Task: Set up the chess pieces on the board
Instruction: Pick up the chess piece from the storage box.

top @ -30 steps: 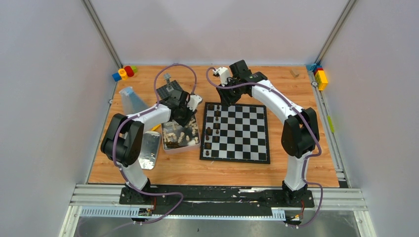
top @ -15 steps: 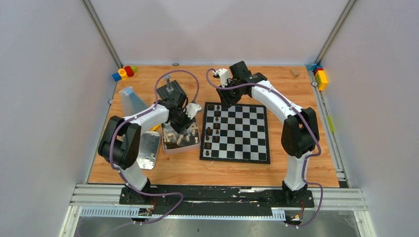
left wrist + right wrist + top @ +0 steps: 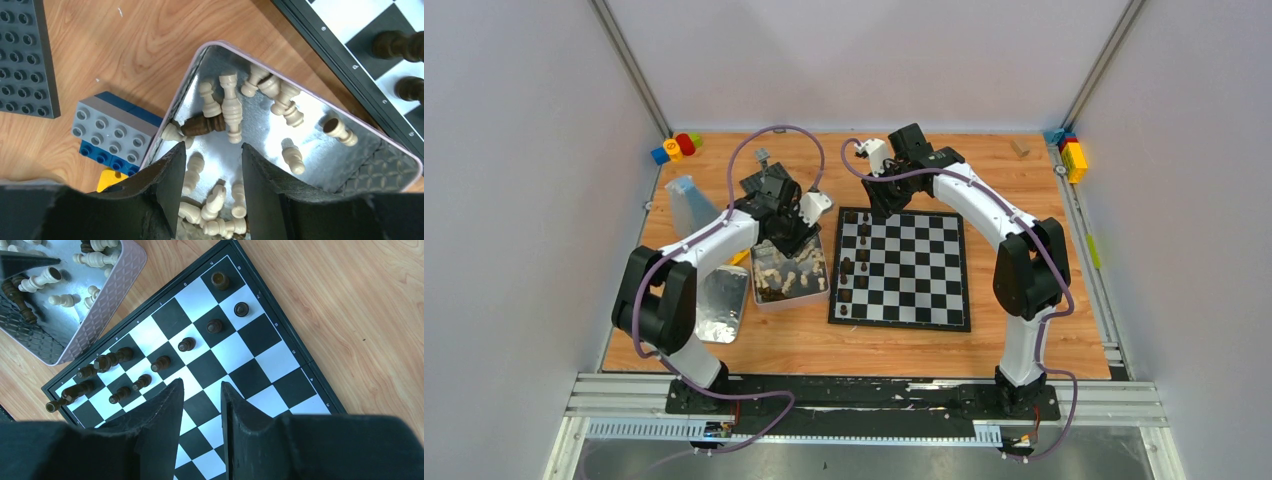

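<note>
Left gripper [image 3: 210, 200] above the tin, jaws parted and empty

Positioned over the far end of the tin [image 3: 200, 55], the left gripper has its jaws moderately wide with nothing between them. Loose pieces on the tin floor show through the gap.

Cream pieces [image 3: 231, 105] lie on their sides across the tin floor. One dark brown piece [image 3: 200, 125] lies among them, just ahead of one fingertip [image 3: 172, 170]. Its long axis runs along the closing line of the jaws, so a grip on it would probably call for a wrist turn. The tall cream piece touching it lies across that line and suits the present wrist angle.

The board [image 3: 260, 335] lies just beside the tin. The right gripper [image 3: 202, 430] hovers over it, beyond the tin, with jaws narrow and nothing seen between them. Dark pieces on the board [image 3: 186, 344] stand in the rows nearest the tin. For any piece in the tin, the left gripper is the nearer one.

Limits of view:
- The left fingers cover part of the tin, where a heap of cream pieces is cut off
- Piece types are hard to make out
- The right fingers hide much of the board
- From above, all pieces are too small to tell apart
</note>
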{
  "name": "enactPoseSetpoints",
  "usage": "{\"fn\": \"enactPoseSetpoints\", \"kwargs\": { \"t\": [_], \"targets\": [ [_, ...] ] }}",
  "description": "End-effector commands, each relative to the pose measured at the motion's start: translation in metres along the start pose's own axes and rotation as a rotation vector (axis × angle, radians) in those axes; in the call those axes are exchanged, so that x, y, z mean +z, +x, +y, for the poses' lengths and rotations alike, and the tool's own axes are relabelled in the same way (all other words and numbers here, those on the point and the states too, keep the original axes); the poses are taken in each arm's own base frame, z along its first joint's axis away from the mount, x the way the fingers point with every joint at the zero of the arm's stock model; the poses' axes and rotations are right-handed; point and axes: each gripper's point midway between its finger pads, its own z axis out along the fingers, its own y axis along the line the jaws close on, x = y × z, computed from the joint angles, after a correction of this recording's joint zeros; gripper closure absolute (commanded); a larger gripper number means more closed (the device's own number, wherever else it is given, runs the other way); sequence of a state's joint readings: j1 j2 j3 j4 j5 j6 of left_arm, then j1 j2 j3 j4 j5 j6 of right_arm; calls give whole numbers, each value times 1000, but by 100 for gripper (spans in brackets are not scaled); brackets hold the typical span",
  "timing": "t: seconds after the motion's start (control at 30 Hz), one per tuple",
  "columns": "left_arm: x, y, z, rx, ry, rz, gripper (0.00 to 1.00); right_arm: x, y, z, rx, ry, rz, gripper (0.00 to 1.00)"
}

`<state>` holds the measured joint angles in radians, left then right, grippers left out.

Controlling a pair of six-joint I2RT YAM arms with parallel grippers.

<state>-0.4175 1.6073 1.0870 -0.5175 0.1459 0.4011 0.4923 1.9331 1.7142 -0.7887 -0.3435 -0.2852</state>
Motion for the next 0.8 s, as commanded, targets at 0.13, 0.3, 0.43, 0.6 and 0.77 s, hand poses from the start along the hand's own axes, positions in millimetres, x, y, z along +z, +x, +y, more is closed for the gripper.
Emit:
{"fn": "enactPoseSetpoints", "kwargs": {
  "t": [0.13, 0.3, 0.43, 0.6, 0.77],
  "targets": [
    [17, -19, 19, 38, -59, -47, 47, -1, -7, 4, -9, -17, -19, 66],
    [25, -18, 18, 73, -43, -46, 47, 2, -6, 7, -11, -24, -12, 66],
    [31, -17, 14, 94, -6, -38, 47, 5, -5, 8, -14, -26, -3, 66],
    [40, -10, 11, 62, 48, -11, 46, 5, -4, 9, -20, -20, 1, 66],
    [41, 4, 11, -11, 127, 21, 45, 6, -3, 9, -22, -20, 5, 66]
  ]
}}
